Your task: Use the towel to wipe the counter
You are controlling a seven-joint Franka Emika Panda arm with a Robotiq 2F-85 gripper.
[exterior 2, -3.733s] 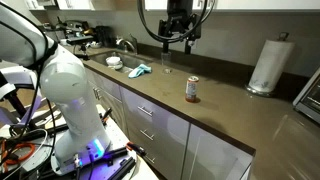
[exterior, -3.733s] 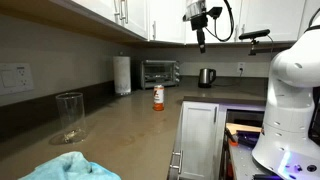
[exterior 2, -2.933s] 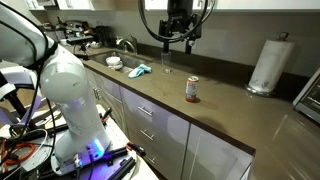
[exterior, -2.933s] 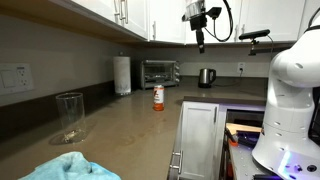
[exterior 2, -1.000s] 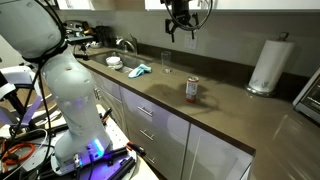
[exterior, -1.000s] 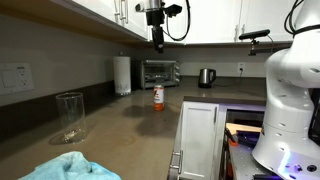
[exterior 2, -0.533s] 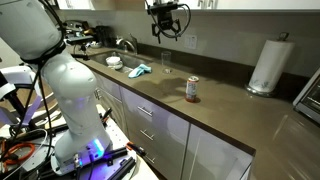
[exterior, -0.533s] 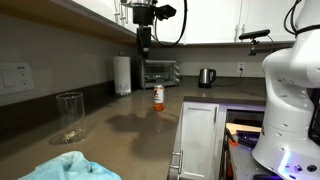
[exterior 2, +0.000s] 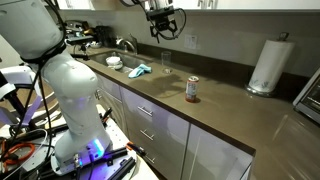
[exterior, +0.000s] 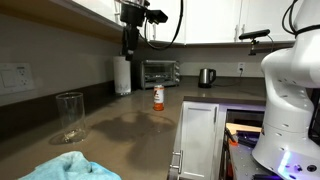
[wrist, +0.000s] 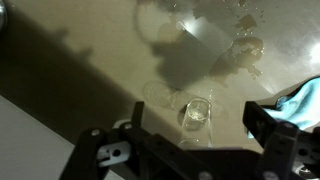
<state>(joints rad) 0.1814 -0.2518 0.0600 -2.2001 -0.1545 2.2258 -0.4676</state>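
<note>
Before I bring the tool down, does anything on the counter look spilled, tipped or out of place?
Something looks spilled. The clear drinking glass and small orange-labelled drink can stand upright; the light blue cloth towel lies crumpled. Wet blotches on the grey-brown counter look like spilled liquid.

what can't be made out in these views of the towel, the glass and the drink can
Soft turquoise-blue towel: the bottom frame edge cuts it off in an exterior view; the wrist view's right edge leaves only a corner.
Small orange-red drink can: label too small to read in both exterior views.
Clear drinking glass: whether anything is inside; the wrist view is too blurred.
</note>
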